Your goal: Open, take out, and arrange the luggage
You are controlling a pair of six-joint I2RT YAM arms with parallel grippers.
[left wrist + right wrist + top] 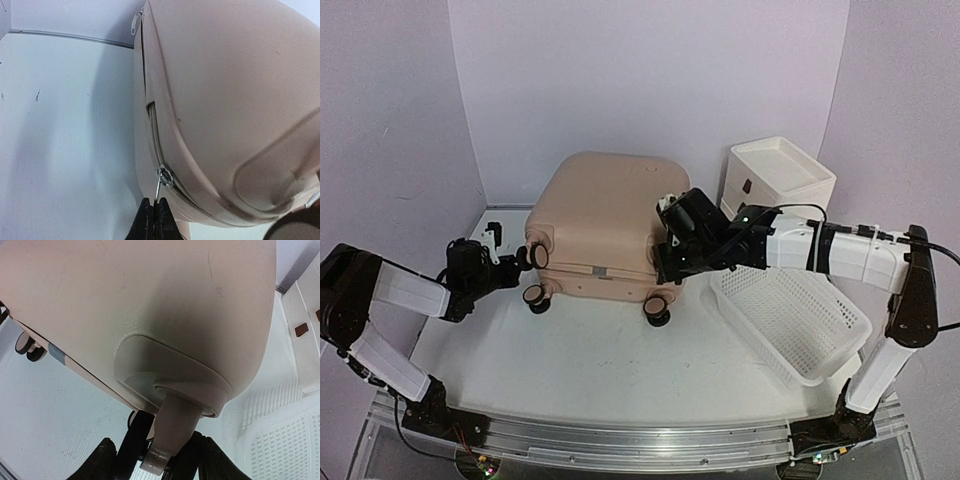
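Observation:
The pale-pink luggage (pixel 605 215) lies flat in the middle of the table, shut, with its caster wheels toward me. My left gripper (pixel 520 262) is at its near left corner. In the left wrist view this gripper (pixel 154 202) is shut on the thin metal pull tab of the zipper slider (pixel 165 177) in the seam. My right gripper (pixel 670 268) is at the near right corner. In the right wrist view its fingers (pixel 100 462) stand on either side of a caster wheel (pixel 170 435), closed against its black tyres.
A white perforated basket (pixel 790 315) lies right of the luggage under my right arm. A white drawer unit (pixel 775 175) with brown handles stands behind it. Two more caster wheels (pixel 537 297) rest on the table at the near edge. Walls close in at back and both sides.

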